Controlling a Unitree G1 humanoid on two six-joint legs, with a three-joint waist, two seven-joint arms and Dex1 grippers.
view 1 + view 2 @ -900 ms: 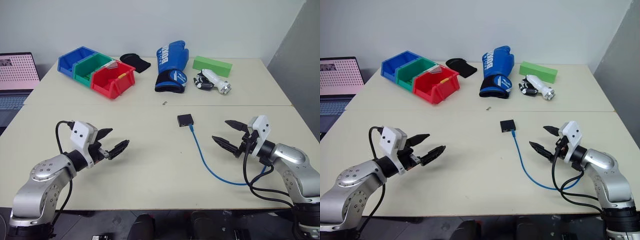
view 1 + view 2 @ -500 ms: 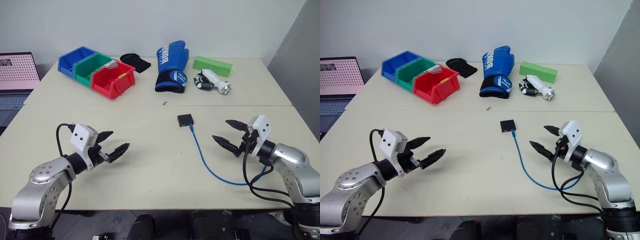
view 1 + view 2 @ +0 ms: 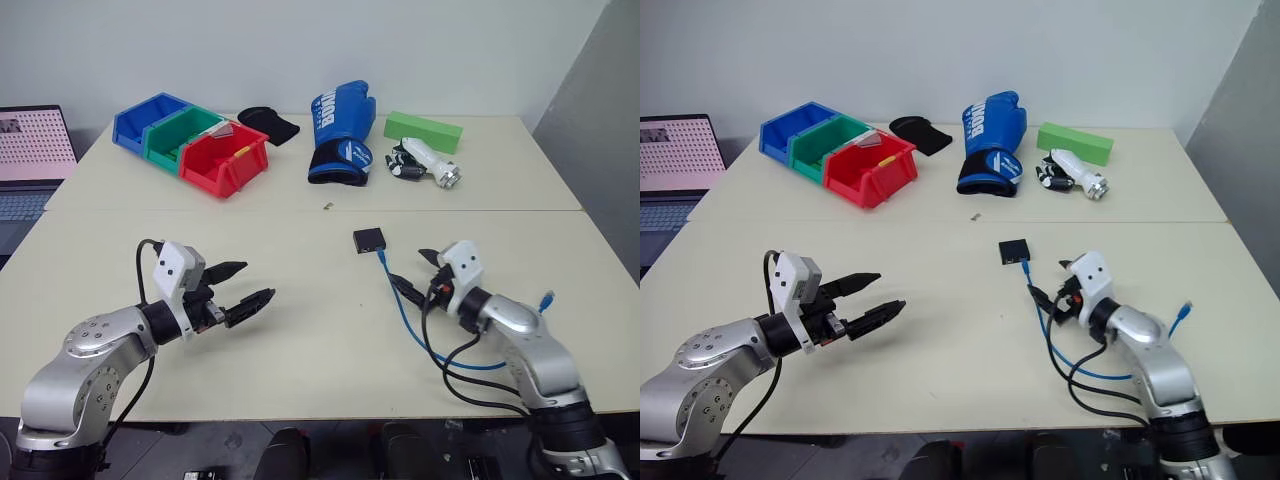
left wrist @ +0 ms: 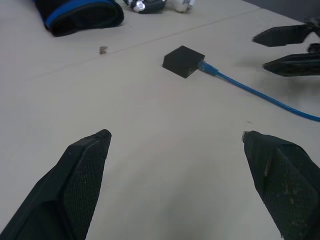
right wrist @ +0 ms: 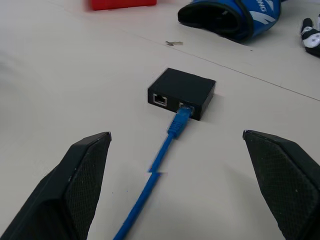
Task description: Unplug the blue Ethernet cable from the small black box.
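While the blue Ethernet cable (image 5: pixel 176 125) is plugged into the small black box (image 5: pixel 183 92) near the table's (image 3: pixel 300 340) middle, the right gripper (image 3: pixel 412 274) is seen just near of the plug, jaws spread wide and empty. From the jaws, the box lies farther and slightly left. The cable's long axis runs from the box's near face toward the robot, curving rightward. The left gripper (image 3: pixel 242 292), also spread and empty, is held well apart to the left, so the right arm is judged nearer.
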